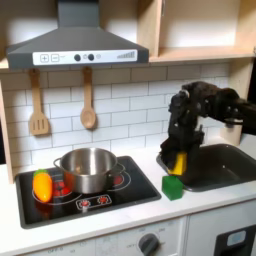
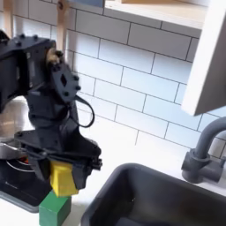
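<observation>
The black arm reaches in from the first exterior view's right, elbow bent, wrist pointing straight down. Its gripper (image 1: 177, 163) has its jaws closed on a yellow block (image 2: 64, 177), held just above a green block (image 2: 54, 210) that sits on the counter (image 1: 120, 215) between stove (image 1: 75, 200) and sink (image 1: 215, 165).

A white subway-tile wall (image 1: 120, 95) backs the pale toy-kitchen counter (image 1: 120, 215); a grey range hood (image 1: 75, 40) and light wooden shelves (image 1: 195, 50) sit above.
</observation>
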